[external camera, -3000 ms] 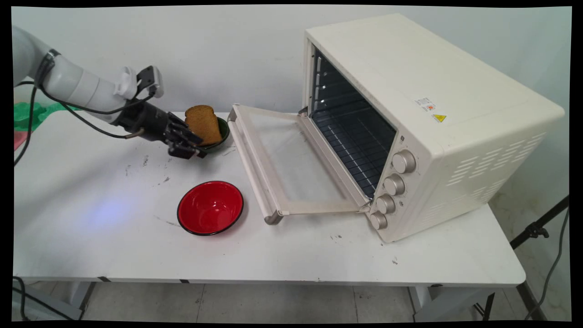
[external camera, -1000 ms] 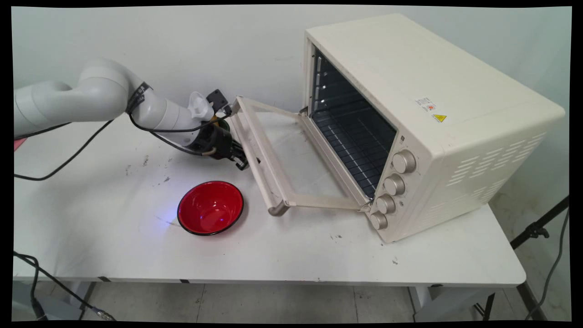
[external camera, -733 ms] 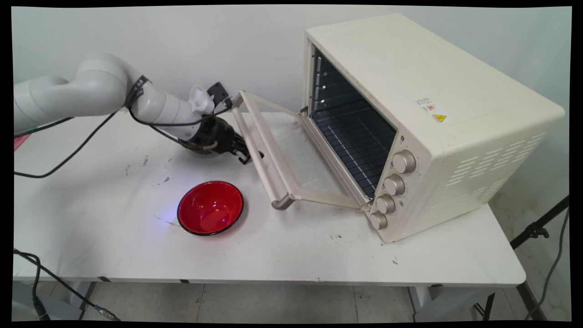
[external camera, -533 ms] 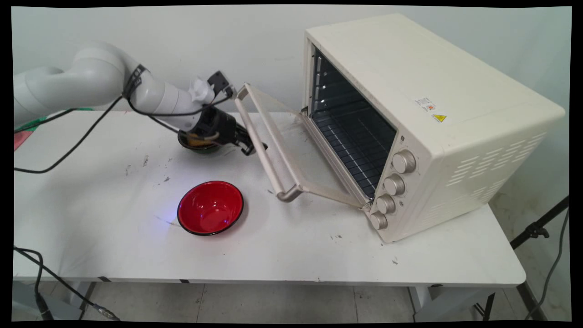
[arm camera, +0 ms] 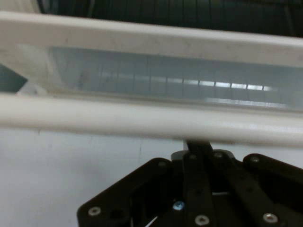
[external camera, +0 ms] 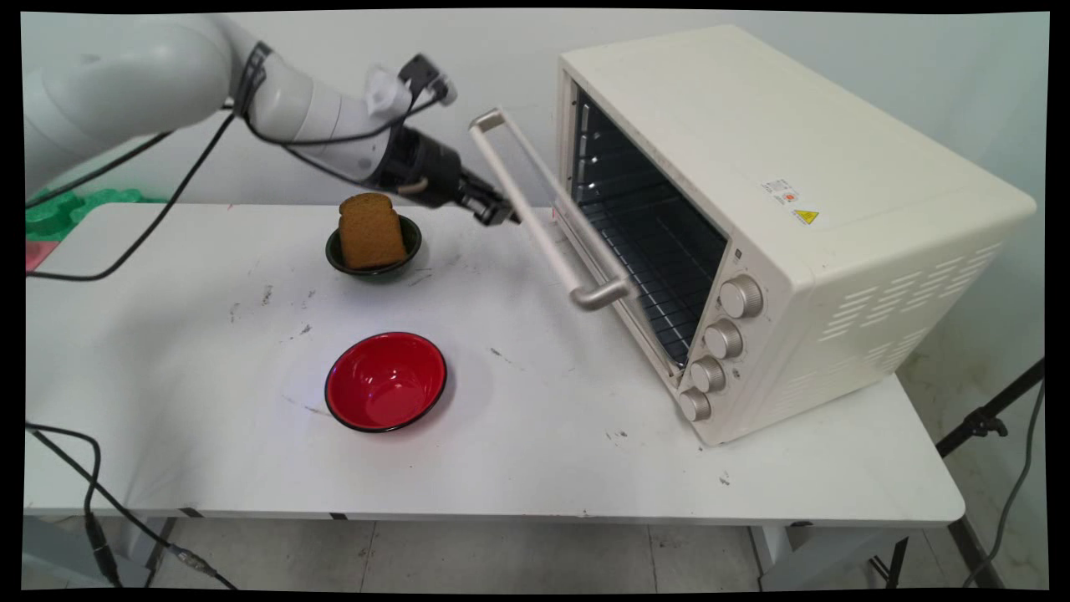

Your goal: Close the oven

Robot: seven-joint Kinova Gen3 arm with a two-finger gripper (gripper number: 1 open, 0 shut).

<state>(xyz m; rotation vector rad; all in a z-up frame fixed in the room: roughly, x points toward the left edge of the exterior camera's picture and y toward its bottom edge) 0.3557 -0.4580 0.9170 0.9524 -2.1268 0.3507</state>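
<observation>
Gripper [external camera: 499, 214] has its jaws pressed together (nothing pinched, far as we can see), tip against the handle bar [external camera: 535, 209] of the half-raised door [arm camera: 151, 80] in front of the oven [external camera: 752, 167]. We'd keep contact mid-bar and follow the door's arc so the tip doesn't slip off.

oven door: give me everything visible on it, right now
The oven door is cream-framed with a glass pane and a metal bar handle across its free edge. Hinged at the bottom of the oven, it stands partly raised, tilted away from the opening, interior rack visible behind it. The gripper sits against the handle from below; in the hand view the bar crosses just ahead of the fingers.
</observation>
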